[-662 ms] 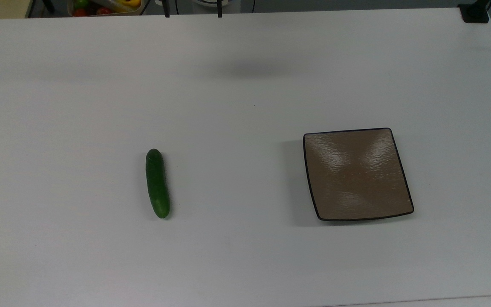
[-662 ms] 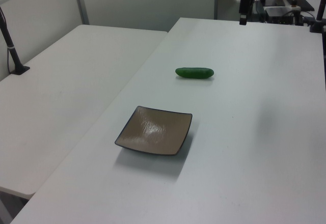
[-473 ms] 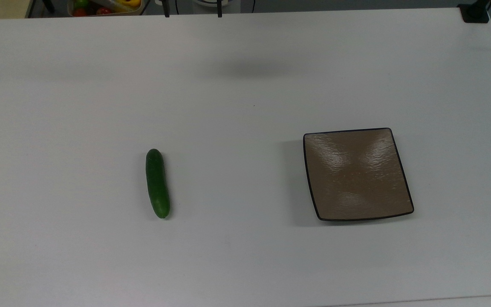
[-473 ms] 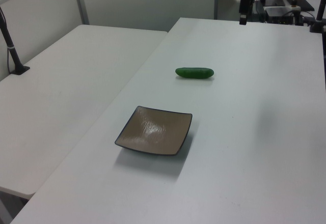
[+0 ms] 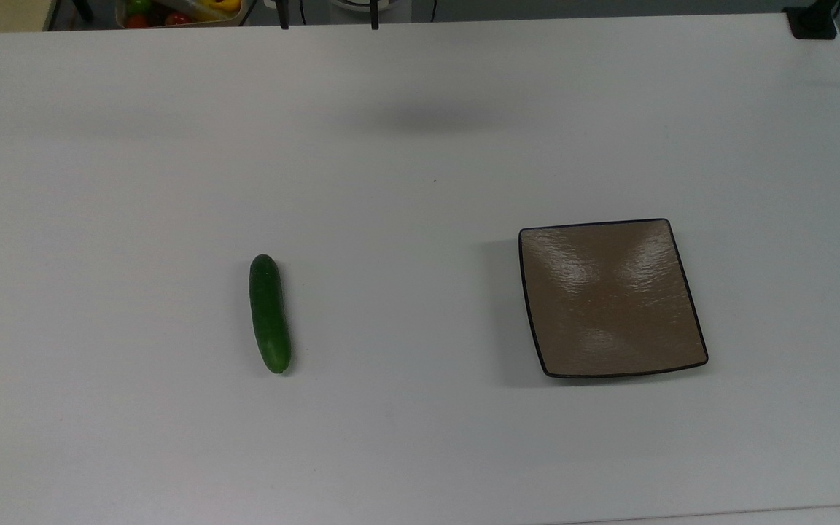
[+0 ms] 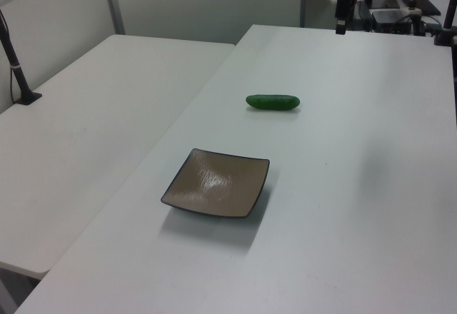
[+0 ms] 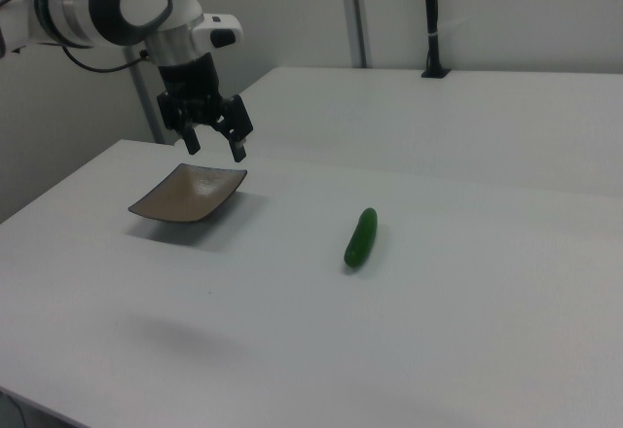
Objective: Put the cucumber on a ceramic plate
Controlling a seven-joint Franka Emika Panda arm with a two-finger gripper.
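The dark green cucumber [image 5: 269, 313] [image 6: 273, 101] [image 7: 361, 236] lies flat on the white table, well apart from the plate. The square brown ceramic plate [image 5: 609, 295] [image 6: 216, 183] [image 7: 190, 195] with a thin black rim has nothing on it. In the top view the cucumber is to the plate's left. In the right view my gripper [image 7: 215, 148] hangs open in the air with nothing between its fingers. It appears just over the plate's far edge and left of the cucumber.
A bin of coloured vegetables [image 5: 179, 11] sits beyond the table's far edge. A black clamp [image 5: 814, 22] holds the top view's right corner. A second white table [image 6: 93, 100] with a black post [image 6: 18, 71] adjoins this one.
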